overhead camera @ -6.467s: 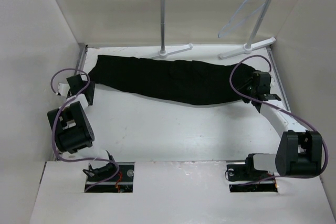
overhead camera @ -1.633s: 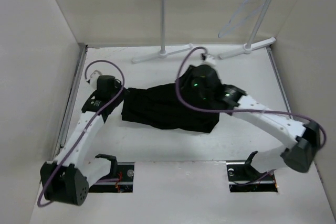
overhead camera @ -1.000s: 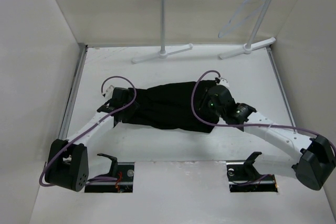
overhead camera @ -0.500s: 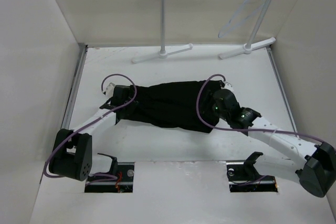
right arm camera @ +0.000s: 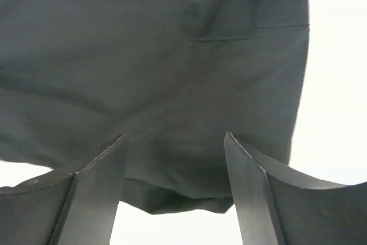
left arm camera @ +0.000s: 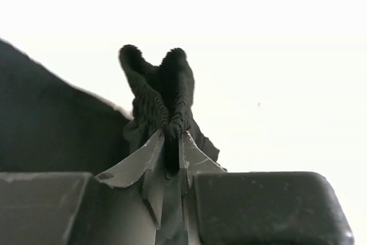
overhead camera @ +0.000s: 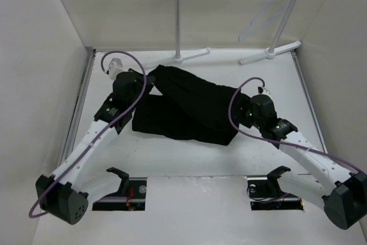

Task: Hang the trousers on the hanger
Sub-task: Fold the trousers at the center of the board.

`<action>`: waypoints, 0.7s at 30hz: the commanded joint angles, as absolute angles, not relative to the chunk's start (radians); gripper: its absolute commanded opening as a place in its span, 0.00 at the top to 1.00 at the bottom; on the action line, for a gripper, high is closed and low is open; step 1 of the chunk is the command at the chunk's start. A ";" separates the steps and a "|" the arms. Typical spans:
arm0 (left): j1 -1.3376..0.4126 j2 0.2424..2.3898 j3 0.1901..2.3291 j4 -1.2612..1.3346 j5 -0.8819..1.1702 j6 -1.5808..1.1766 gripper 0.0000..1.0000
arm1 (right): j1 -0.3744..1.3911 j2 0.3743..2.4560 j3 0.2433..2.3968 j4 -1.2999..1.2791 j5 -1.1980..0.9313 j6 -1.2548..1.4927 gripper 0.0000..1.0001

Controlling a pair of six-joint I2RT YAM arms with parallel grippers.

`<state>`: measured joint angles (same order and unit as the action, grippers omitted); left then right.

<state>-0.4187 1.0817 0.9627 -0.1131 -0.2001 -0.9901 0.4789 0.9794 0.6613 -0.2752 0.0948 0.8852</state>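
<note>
Lab test rig: white walled booth [overhead camera: 34,55] w/ garment rack [overhead camera: 179,15].

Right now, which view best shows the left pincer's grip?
Left wrist: the left pincer is shut on a bunched fold of the trousers. Top external is too far to show it; right wrist misses it.

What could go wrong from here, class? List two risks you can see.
1. The left pincer pinches only a small bunched fold of the trousers; the cloth could slip out when lifted.
2. The right pincer is open and holds nothing, so the trousers may sag unevenly.
</note>
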 commanded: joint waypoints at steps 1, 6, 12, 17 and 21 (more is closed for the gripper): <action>-0.386 0.973 0.970 -0.193 -0.354 -0.927 0.96 | 0.470 0.985 0.681 -0.221 0.055 0.851 0.26; -0.286 0.879 0.778 -0.287 -0.439 -0.913 0.95 | 0.479 1.041 0.706 -0.213 0.040 0.839 0.19; -0.203 0.796 0.640 -0.400 -0.529 -0.939 0.96 | 0.478 1.107 0.718 -0.203 0.043 0.815 0.15; -0.191 0.778 0.589 -0.515 -0.545 -0.956 0.85 | 0.427 1.207 0.761 -0.158 0.017 0.784 0.27; -0.104 0.724 0.612 -0.592 -0.537 -0.940 0.53 | 0.430 1.291 0.848 -0.150 -0.046 0.749 0.61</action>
<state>-0.1566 0.7750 0.5972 -0.5095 -0.4973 -0.9432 0.4301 1.2675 0.7567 -0.2287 0.0086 0.7891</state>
